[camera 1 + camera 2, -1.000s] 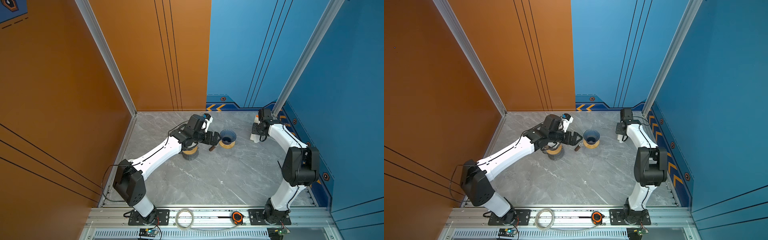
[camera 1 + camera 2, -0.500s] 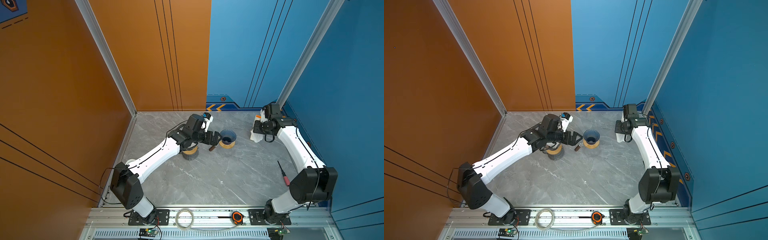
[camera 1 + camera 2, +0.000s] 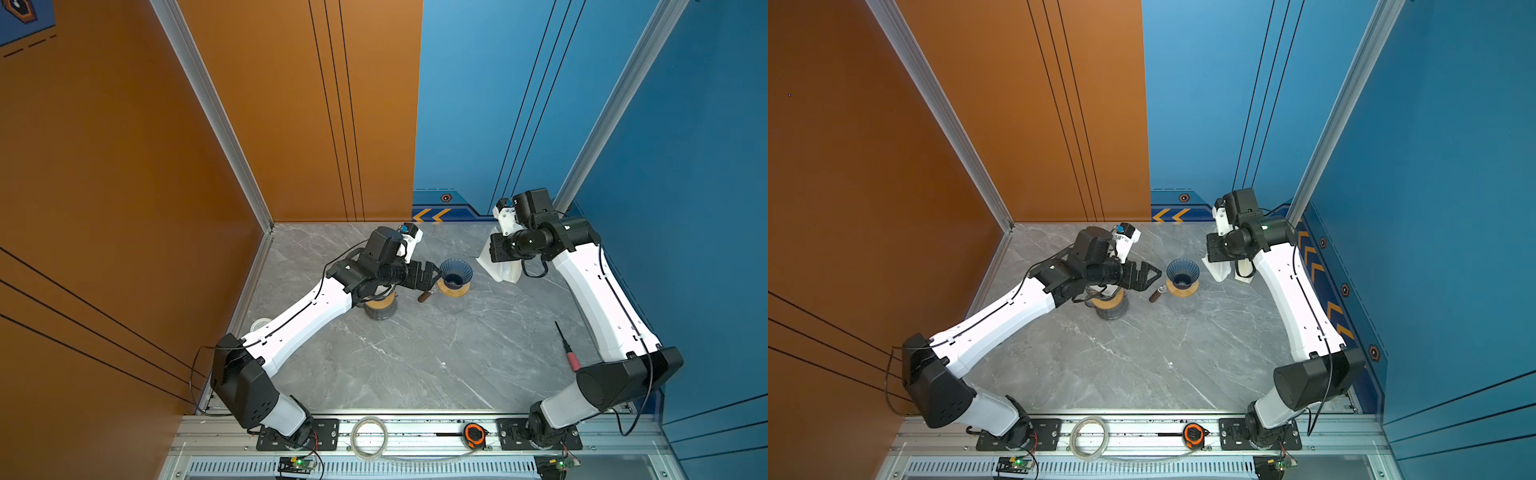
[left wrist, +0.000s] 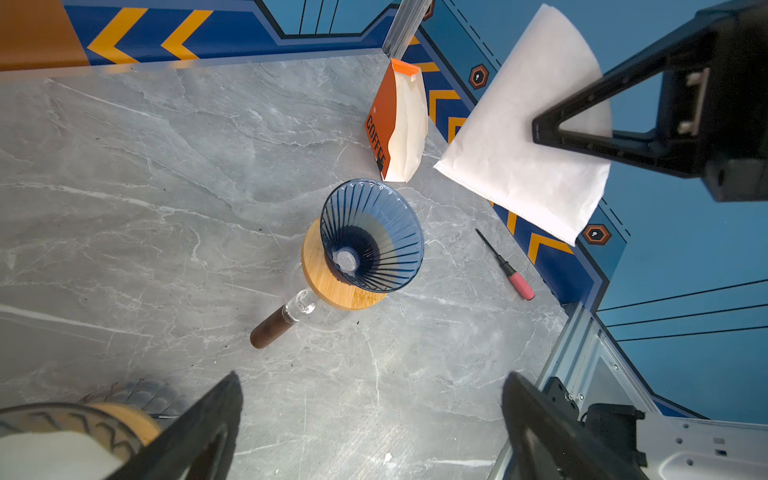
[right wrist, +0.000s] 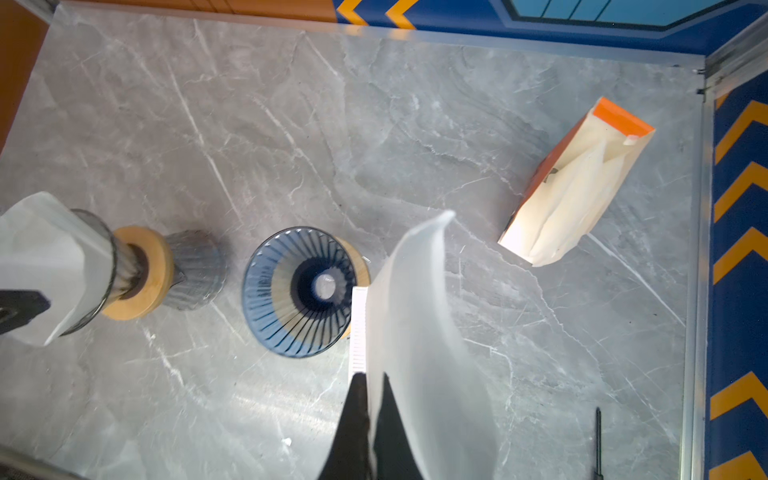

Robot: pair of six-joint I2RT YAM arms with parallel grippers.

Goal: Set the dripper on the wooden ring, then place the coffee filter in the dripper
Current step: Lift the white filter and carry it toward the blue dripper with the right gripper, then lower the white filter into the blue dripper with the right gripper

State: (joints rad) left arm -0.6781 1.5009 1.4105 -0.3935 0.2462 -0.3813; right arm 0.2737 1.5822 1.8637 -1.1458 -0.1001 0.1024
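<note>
The right arm [image 3: 594,291] bends near the counter's [image 3: 415,353] far right corner, right tool [image 5: 370,380] pinching the filter [image 4: 519,166]. The left arm [image 3: 307,316] stretches level, left tool [image 3: 1152,274] wide, beside the dripper [image 4: 374,235].

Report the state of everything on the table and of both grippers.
coffee filter, held in the air, not yet in place.
dripper, upright, empty.
right gripper, shut on the coffee filter.
left gripper, open, empty.
second dripper, upright, white filter inside.
coffee bag, standing upright.
screwdriver, lying flat.
</note>
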